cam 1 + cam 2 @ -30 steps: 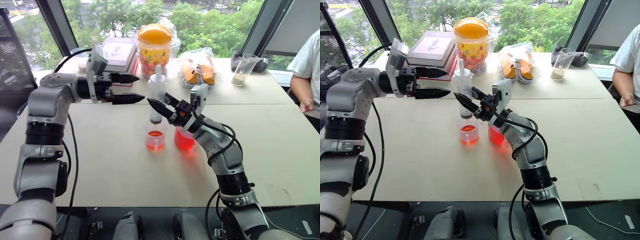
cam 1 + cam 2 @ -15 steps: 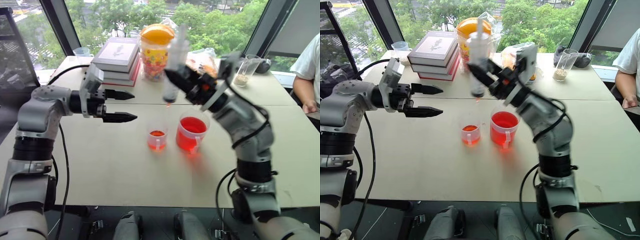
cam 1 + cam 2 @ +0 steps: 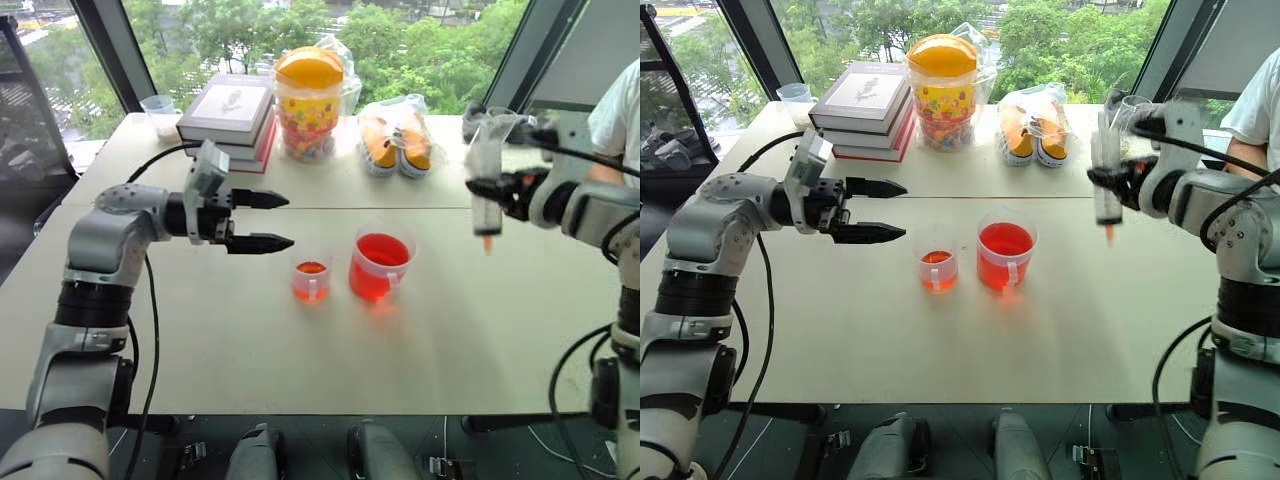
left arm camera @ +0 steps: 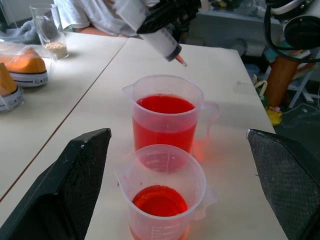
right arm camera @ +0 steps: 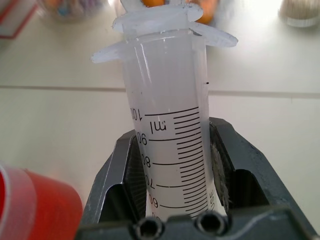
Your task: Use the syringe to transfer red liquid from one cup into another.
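Beige tabletop [image 3: 200,340]: my right gripper [image 3: 500,187] pinches the syringe [image 3: 484,190] upright at the right, well apart from both cups. Left gripper [image 3: 262,221] hovers spread left of the small cup [image 3: 311,281]. I should keep the tip down while lowering it to the table away from the cups.

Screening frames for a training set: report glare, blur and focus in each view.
Left eye view: backlit by the windows, syringe in the right end effector slightly smeared, table evenly lit. Left wrist view: both cups sharp, handled cup casting a red glow on the table. Right wrist view: syringe scale crisp, background soft and washed out.
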Controlling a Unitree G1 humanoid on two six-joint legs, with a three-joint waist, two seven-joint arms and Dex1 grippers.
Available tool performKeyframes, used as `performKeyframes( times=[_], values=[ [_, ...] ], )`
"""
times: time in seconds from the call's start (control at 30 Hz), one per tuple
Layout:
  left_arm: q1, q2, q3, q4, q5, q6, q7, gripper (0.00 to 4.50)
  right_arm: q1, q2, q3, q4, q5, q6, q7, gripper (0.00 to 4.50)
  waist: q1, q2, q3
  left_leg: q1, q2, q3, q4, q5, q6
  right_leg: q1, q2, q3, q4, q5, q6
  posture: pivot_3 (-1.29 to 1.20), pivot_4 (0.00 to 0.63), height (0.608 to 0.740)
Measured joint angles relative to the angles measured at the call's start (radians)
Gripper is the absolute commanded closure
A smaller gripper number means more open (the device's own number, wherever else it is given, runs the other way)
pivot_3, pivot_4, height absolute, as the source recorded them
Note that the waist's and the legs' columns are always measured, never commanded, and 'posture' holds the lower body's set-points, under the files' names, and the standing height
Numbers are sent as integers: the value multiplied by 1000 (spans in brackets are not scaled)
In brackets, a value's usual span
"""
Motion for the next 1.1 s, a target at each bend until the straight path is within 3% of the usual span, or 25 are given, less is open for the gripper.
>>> performKeyframes(
  times=[0.23, 0.47, 0.67, 0.87, 0.97, 1.1],
  values=[
    [20, -5, -8, -30, -2, 0, 12, 20, -74, -4, 117, 226, -46, 115, 93, 3109, 2, 0, 0, -1, 0, 0, -1, 0, 0, -1, 0, 0, 0, 1, 2, 0, 150, 740],
    [44, 5, -8, -75, -10, 8, 36, 20, -74, 49, 167, 304, -90, 138, 119, 3109, 3, 0, 0, -1, 0, 0, -1, 0, 1, -1, 0, 0, -1, 1, 2, 0, 150, 740],
    [50, 8, -8, -99, -20, 26, 51, 0, -56, 55, 145, 313, -107, 137, 133, 239, 4, 0, 0, -1, 0, 0, -1, 0, 1, 0, 0, 0, -1, 1, 2, 0, 150, 740],
    [50, 9, -8, -101, -26, 32, 62, 0, -17, 35, 109, 211, -106, 147, 143, 105, 4, 0, 0, -1, 0, 0, -1, 0, 1, -1, 0, 0, -1, 1, 2, 0, 150, 740],
    [53, 23, -9, -114, -32, 45, 67, 0, 75, -60, 93, 8, -70, 145, 200, 105, 6, 0, 0, -1, 0, 0, -1, 0, 1, -1, 0, -1, -1, 1, 2, 0, 150, 740],
    [57, 50, -4, -120, -35, 51, 67, 0, 167, -157, -20, -258, 40, 153, 313, 105, 6, 0, 0, -1, 0, 0, -1, -1, 1, 0, 0, -1, -1, 1, 2, 0, 150, 740]
  ],
)
